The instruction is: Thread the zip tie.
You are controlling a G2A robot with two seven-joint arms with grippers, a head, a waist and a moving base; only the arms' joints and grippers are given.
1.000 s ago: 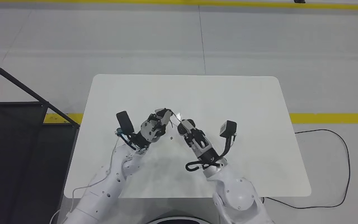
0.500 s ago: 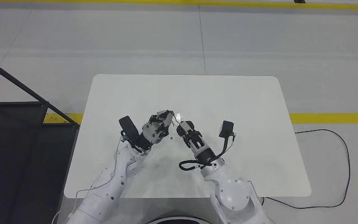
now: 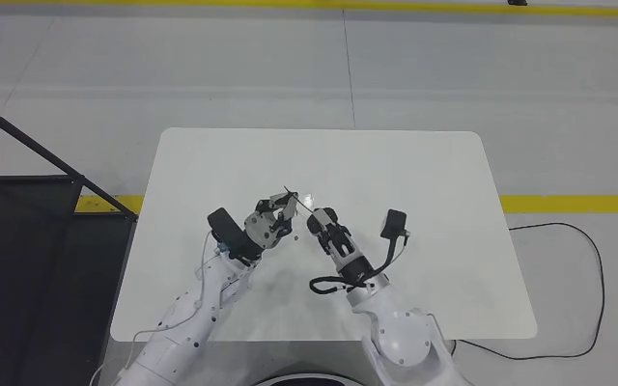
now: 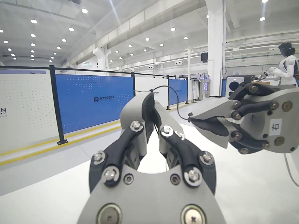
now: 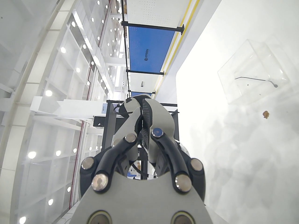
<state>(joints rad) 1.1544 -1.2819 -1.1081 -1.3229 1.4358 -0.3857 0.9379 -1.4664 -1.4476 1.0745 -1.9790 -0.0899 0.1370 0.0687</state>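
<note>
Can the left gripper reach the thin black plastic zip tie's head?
Probably yes: the zip tie head is pinched in the right gripper, nearby, nothing between; the left gripper is shut on its tail.

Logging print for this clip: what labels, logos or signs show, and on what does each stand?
Single-character sticker: on the right gripper's side plate, left wrist view.
Logo with wordmark: on the blue wall panel, left wrist view.
Logo with wordmark: on the white perforated panel, right wrist view.
Print on the far white panel: too small to read.
</note>
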